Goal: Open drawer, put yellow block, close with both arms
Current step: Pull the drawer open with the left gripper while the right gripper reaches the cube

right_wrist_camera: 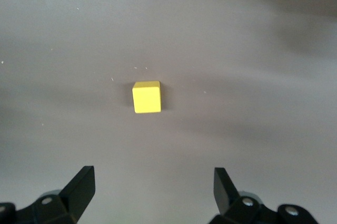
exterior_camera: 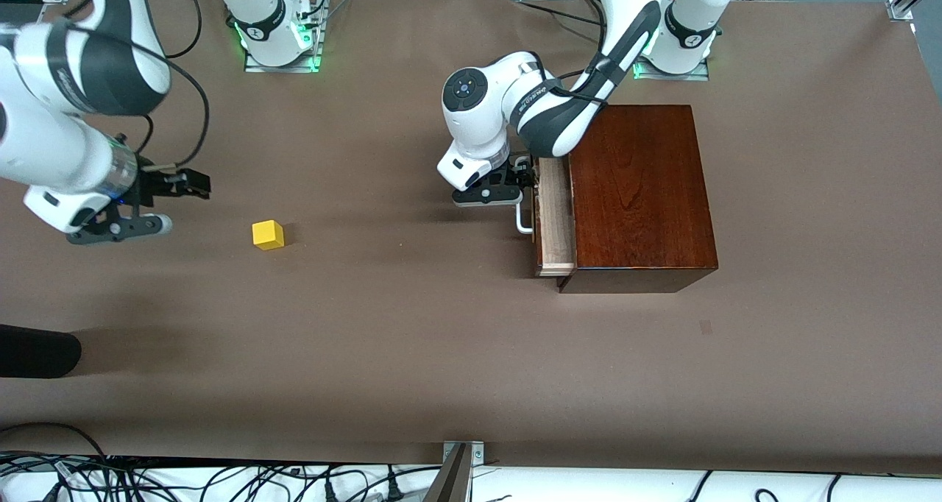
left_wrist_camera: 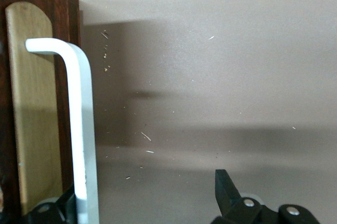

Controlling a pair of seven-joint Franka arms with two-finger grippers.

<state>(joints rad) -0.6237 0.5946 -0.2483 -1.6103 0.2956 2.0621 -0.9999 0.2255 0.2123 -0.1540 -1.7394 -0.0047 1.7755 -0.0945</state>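
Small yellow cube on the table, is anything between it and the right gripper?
Nothing visible: bare brown table lies between the open right gripper and the small bright yellow cube.

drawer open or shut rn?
Partly open: the drawer shows a strip of pale tray sticking out of the box. Left gripper is at its handle.

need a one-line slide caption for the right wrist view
Open right gripper hangs above the brown table, with the yellow block lying ahead of its fingertips, untouched.
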